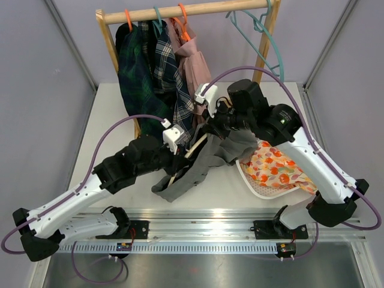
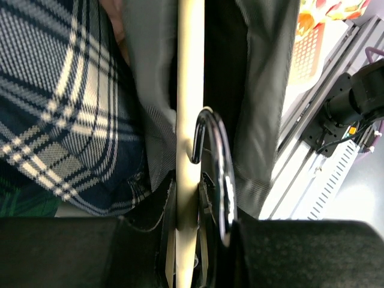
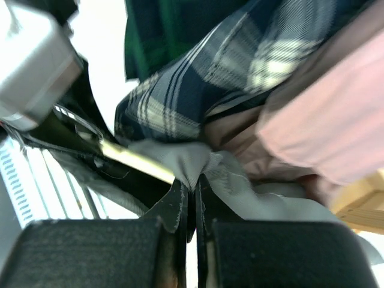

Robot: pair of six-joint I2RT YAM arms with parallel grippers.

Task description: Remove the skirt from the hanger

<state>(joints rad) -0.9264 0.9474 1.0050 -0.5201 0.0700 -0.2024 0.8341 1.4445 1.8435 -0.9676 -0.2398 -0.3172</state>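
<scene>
The grey skirt (image 1: 201, 165) droops over a cream wooden hanger (image 1: 197, 146) held low above the table's middle. My left gripper (image 1: 182, 158) is shut on the hanger's bar. In the left wrist view the bar (image 2: 191, 108) runs straight up out of the gripper (image 2: 191, 189), its metal hook (image 2: 213, 150) curls beside it, and skirt cloth (image 2: 264, 90) hangs on both sides. My right gripper (image 1: 211, 127) is at the skirt's top edge. The right wrist view shows this gripper (image 3: 192, 185) shut on a pinch of the grey skirt (image 3: 240, 183) next to the hanger's end (image 3: 137, 158).
A wooden clothes rack (image 1: 186, 11) stands at the back with plaid garments (image 1: 150, 66), a pink garment (image 1: 195, 66) and an empty teal hanger (image 1: 264, 36). A white basket (image 1: 255, 187) with orange floral cloth (image 1: 276, 168) lies right of the skirt. A metal rail (image 1: 204, 231) runs along the near edge.
</scene>
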